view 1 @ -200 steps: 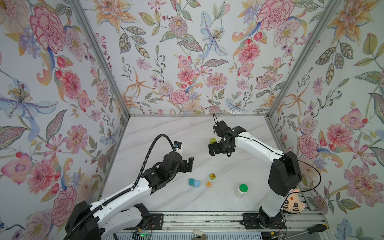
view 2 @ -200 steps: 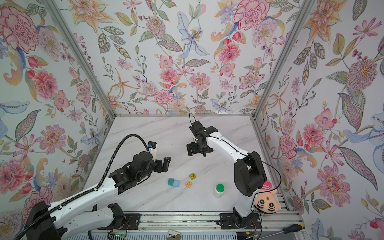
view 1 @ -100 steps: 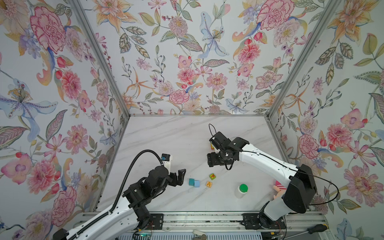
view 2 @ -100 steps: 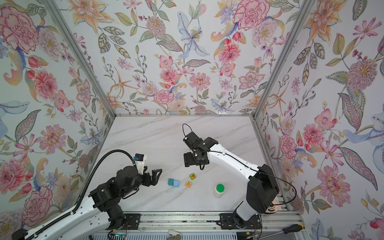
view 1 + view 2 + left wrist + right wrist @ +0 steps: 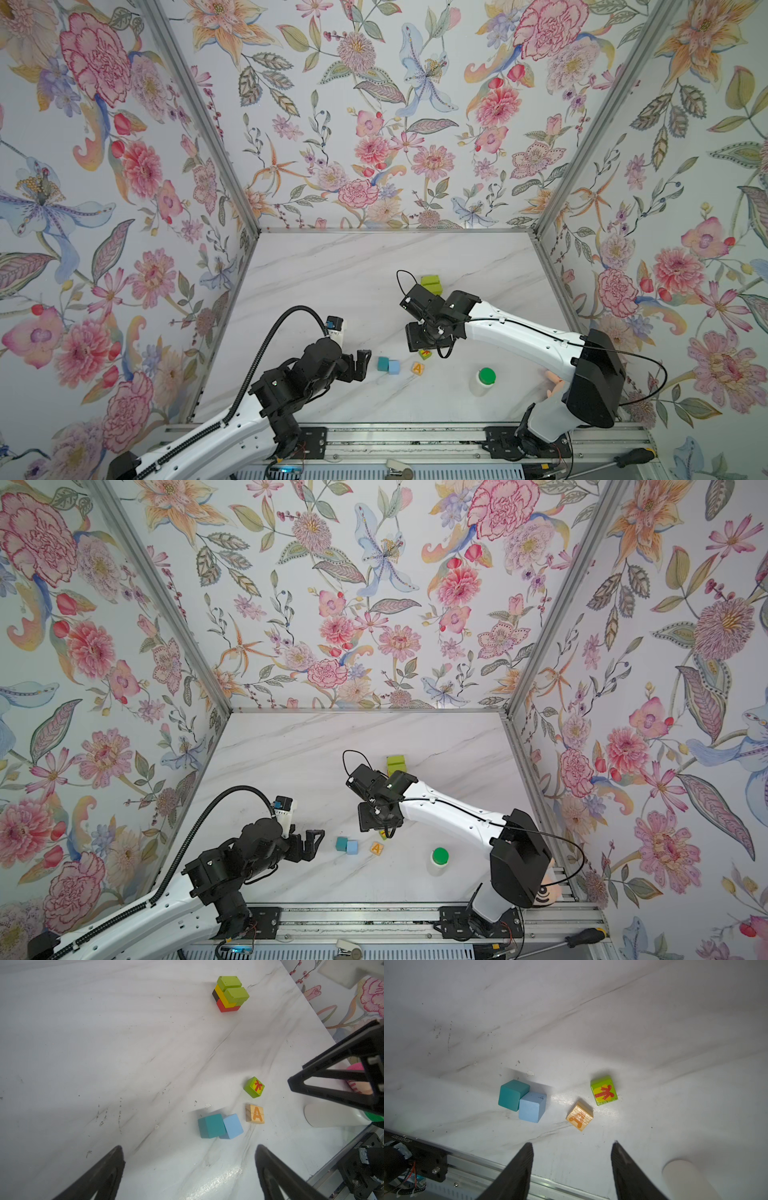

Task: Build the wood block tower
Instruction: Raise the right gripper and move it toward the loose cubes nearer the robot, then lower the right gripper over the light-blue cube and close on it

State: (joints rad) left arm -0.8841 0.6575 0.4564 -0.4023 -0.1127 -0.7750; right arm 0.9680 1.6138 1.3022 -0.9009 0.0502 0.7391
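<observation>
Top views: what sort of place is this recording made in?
Probably a robot test booth, not a home: floral-papered walls box in a marble-look tabletop, and the left arm and right arm mount on a metal rail in front.

Low tower (image 5: 229, 994), four loose cubes (image 5: 232, 1126) close together

Marble table (image 5: 332, 270): tower (image 5: 431, 282), four cubes (image 5: 211, 1126), bottle (image 5: 482, 380).

The marble-look table (image 5: 87, 1032) is glossy and scuffed, the teal cube (image 5: 211, 1126) matt-painted, the "A" cube (image 5: 255, 1114) bare grained wood.
</observation>
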